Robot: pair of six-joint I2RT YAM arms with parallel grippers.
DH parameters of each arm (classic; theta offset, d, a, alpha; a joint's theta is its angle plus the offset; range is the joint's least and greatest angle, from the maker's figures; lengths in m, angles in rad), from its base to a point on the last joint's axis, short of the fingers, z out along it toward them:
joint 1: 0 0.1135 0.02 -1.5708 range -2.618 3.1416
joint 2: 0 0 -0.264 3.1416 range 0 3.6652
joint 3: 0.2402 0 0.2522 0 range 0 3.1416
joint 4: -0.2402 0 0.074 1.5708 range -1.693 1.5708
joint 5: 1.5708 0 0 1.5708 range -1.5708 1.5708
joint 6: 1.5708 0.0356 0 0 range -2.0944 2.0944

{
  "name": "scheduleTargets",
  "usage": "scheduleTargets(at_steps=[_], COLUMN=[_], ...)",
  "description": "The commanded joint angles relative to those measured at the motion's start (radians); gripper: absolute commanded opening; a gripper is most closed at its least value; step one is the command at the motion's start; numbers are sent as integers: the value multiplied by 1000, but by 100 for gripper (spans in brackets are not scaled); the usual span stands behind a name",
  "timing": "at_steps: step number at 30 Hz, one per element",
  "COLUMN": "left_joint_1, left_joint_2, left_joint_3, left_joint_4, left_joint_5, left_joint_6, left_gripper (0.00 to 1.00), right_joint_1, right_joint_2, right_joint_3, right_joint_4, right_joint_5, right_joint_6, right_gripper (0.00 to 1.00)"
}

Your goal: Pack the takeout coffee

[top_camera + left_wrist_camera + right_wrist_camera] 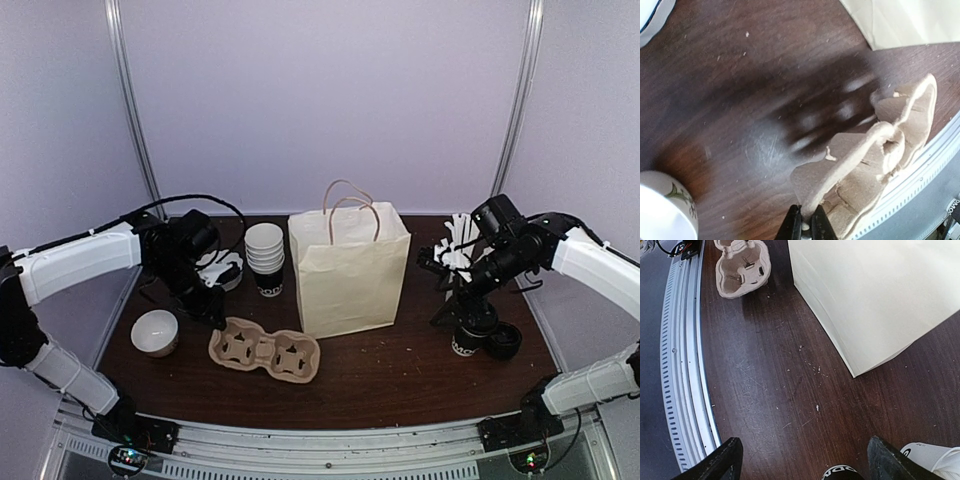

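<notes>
Lavender walls close in a dark wooden desk [400, 375]. The right claw [458, 312] hangs with its jaws spread wide, gripping nothing. Directly beneath it, between its fingers [715, 462] in the wrist view, stands the takeout coffee [463, 342], near the desk's right edge. It is a small black cup with white lettering, of which only "OD" shows at the bottom edge of the wrist view. The claw hides its top. The cup stands upright, its long axis vertical.

Just to its right lies a black round piece [503, 342], and behind it a white cup with white sticks [460, 240]. A paper bag [348, 270] stands mid-desk. The left claw [215, 312] is pinched on the rim of a pulp cup carrier [265, 350]. A white bowl [155, 332] sits to the carrier's left and a stack of cups [265, 255] behind it.
</notes>
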Motion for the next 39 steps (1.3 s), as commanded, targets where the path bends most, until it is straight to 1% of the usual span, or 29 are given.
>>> scheduleTargets(at_steps=[1, 3, 6, 11, 13, 15, 17, 22, 24, 27, 30, 32, 34, 37, 39], left_joint_1=[0, 0, -17, -104, -135, -168, -205, -299, -331, -366, -398, -410, -415, -417, -417], left_joint_2=[-40, -60, -83, -95, -93, -80, -49, 65, 125, 229, 326, 368, 353, 276, 226], left_joint_3=[36, 32, 4, -35, -75, -128, -156, -169, -154, -99, -28, 4, 14, -15, -41], left_joint_4=[-118, -136, -90, 82, 188, 334, 442, 686, 775, 858, 869, 847, 814, 748, 692], left_joint_5=[-90, -94, -25, 41, 42, 70, 86, 77, 66, 93, 125, 132, 112, 33, -18], left_joint_6=[-21, -10, -48, -162, -225, -295, -349, -471, -512, -560, -572, -579, -570, -540, -511], left_gripper=[6, 6, 6, 6, 4, 3, 4, 3, 3, 4, 13, 26, 33, 42, 46], right_joint_1=[-5, -4, -5, -3, -3, -3, -3, 2, 4, 10, 18, 23, 29, 40, 50], right_joint_2=[22, 23, 10, -12, -10, -10, -13, -2, 5, 11, 16, 19, 21, 23, 25], right_joint_3=[43, 56, 73, 91, 111, 124, 131, 142, 151, 164, 166, 163, 159, 150, 141], right_joint_4=[-41, -56, -76, -113, -149, -168, -176, -196, -201, -202, -203, -202, -202, -200, -192], right_joint_5=[-32, -37, -20, -3, 1, 14, 20, 19, 18, 12, 12, 23, 35, 46, 48], right_joint_6=[-3, -8, -16, -18, -32, -39, -43, -39, -38, -30, -24, -24, -26, -34, -39], right_gripper=[89, 90, 89, 89, 89, 89, 89, 89, 89, 89, 89, 89, 89, 89, 89])
